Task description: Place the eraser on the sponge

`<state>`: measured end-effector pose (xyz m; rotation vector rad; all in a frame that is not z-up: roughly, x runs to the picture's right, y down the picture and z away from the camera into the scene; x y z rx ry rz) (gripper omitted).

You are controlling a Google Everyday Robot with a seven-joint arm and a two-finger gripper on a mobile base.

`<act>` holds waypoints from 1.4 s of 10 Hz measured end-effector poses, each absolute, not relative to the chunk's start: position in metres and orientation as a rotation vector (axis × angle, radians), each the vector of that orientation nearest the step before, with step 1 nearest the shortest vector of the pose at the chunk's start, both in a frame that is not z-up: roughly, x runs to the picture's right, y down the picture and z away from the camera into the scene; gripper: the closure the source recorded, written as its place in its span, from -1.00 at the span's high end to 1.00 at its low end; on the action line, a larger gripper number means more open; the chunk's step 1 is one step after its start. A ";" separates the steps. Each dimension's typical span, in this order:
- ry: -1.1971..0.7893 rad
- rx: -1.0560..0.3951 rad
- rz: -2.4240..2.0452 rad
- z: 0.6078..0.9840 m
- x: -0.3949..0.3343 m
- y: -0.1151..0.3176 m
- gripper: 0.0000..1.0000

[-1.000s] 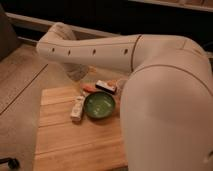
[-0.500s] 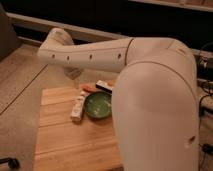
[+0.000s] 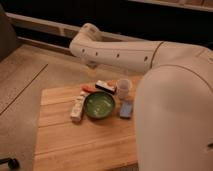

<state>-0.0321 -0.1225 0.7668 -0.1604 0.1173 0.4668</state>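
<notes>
Tool [image 3: 93, 64] aloft behind eraser [image 3: 105, 86] (well apart).

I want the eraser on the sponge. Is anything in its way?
The gripper hangs under the arm, behind the eraser, with nothing visible between them. From eraser to sponge, the clear cup and green bowl crowd the straight path, so lifting over looks safest.
</notes>
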 end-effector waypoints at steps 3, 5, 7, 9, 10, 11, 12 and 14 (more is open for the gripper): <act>0.109 -0.158 0.456 0.768 -0.029 -0.124 0.30; 0.123 -0.164 0.447 0.771 -0.032 -0.118 0.30; 0.148 -0.151 0.413 0.786 -0.033 -0.119 0.30; 0.130 -0.118 0.353 0.806 -0.037 -0.135 0.30; 0.098 -0.099 0.317 0.821 -0.040 -0.147 0.30; 0.062 -0.094 0.310 0.834 -0.039 -0.155 0.30; 0.040 -0.099 0.321 0.847 -0.032 -0.156 0.30; -0.005 -0.131 0.405 0.882 -0.003 -0.153 0.30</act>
